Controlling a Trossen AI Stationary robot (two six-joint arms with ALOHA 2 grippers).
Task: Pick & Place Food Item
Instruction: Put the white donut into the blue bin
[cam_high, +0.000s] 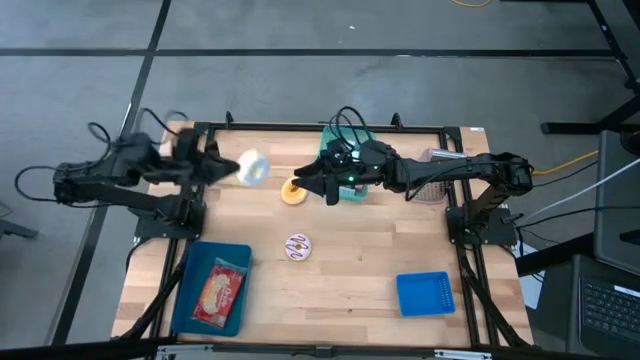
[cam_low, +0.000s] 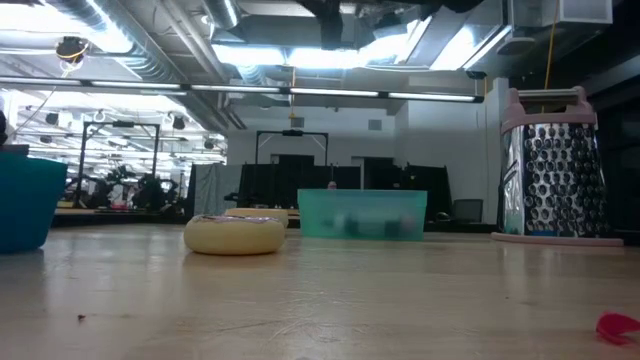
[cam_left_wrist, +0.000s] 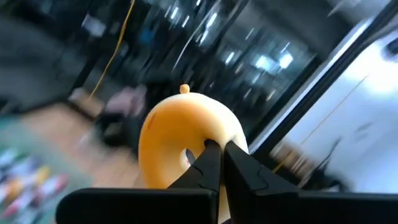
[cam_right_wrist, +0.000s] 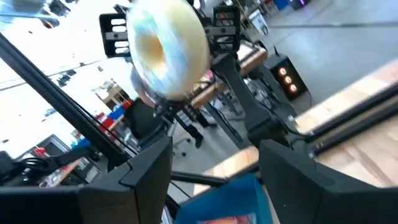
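Note:
A donut (cam_high: 254, 168) with pale blue-white frosting (cam_right_wrist: 166, 53) and a plain yellow back (cam_left_wrist: 180, 134) hangs high over the table's far left. My left gripper (cam_high: 230, 167) is shut on it. My right gripper (cam_high: 322, 186) stands open and level over the table's middle, nothing between its fingers (cam_right_wrist: 146, 171). Just left of it, an orange-yellow donut (cam_high: 293, 190) lies flat on the table. A striped donut (cam_high: 297, 247) lies nearer the front. The blue tray (cam_high: 190, 300) at the near left holds a red-yellow food packet (cam_high: 220, 292). My left gripper holds the frosted donut by its ring, right beside the hole (cam_left_wrist: 198, 144), the closed fingertips (cam_left_wrist: 214, 158) lying on the plain yellow side. The fingers come level from the table's left. The donut stands on edge, lifted clear, frosted face toward the right arm.
A teal container (cam_high: 345, 160) sits at the far middle under the right arm, and a metal grater (cam_low: 555, 165) stands at the far right. A small blue basket (cam_high: 425, 294) lies at the near right. Bare wood shows between the tray and the basket.

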